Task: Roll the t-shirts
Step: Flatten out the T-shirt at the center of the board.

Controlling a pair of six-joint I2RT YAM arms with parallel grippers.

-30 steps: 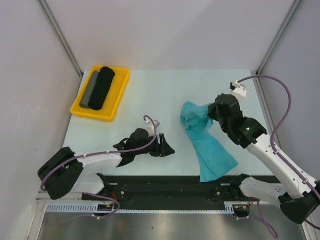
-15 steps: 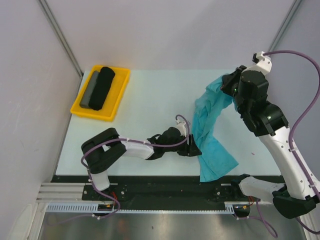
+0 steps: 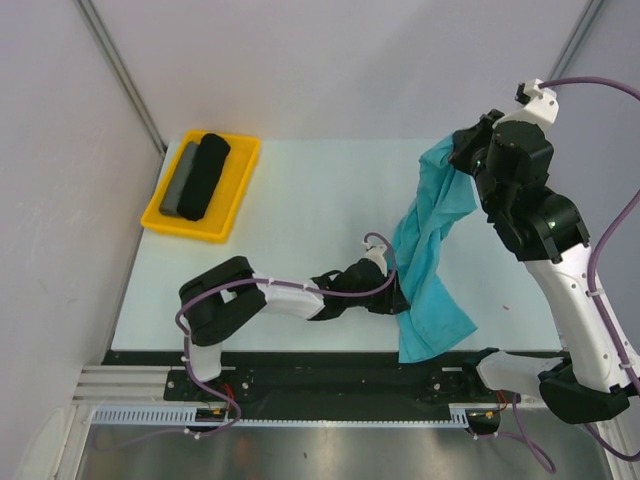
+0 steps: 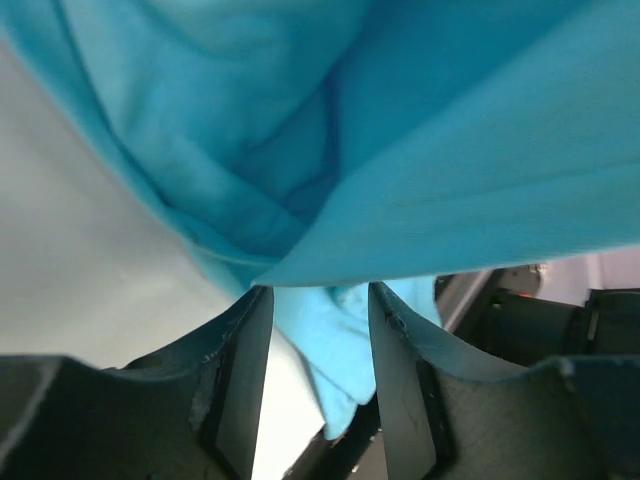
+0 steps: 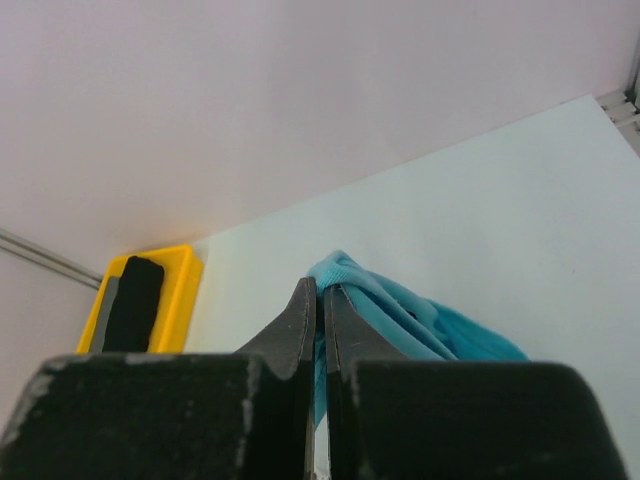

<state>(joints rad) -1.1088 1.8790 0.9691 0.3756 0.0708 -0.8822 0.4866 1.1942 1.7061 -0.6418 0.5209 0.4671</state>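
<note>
The teal t-shirt (image 3: 430, 240) hangs in a twisted drape from my right gripper (image 3: 462, 158), raised over the table's far right. Its lower end lies on the table at the front edge. In the right wrist view that gripper (image 5: 321, 298) is shut on a bunched fold of the t-shirt (image 5: 400, 312). My left gripper (image 3: 399, 299) sits low at the shirt's lower left edge. In the left wrist view its jaws (image 4: 318, 296) stand apart with a fold of the t-shirt (image 4: 450, 150) hanging just beyond their tips, and bare table shows beside the left finger (image 4: 245, 380).
A yellow tray (image 3: 160, 222) at the back left holds a black fabric roll (image 3: 205, 175) and a thinner grey roll (image 3: 181, 180); the tray (image 5: 186, 290) also shows in the right wrist view. Pale walls enclose the light table (image 3: 300, 200). A black rail runs along the near edge.
My right gripper rose and swung toward the back right, lifting the shirt into a hanging drape. My left arm reached right to the shirt's lower edge and its jaws narrowed.
</note>
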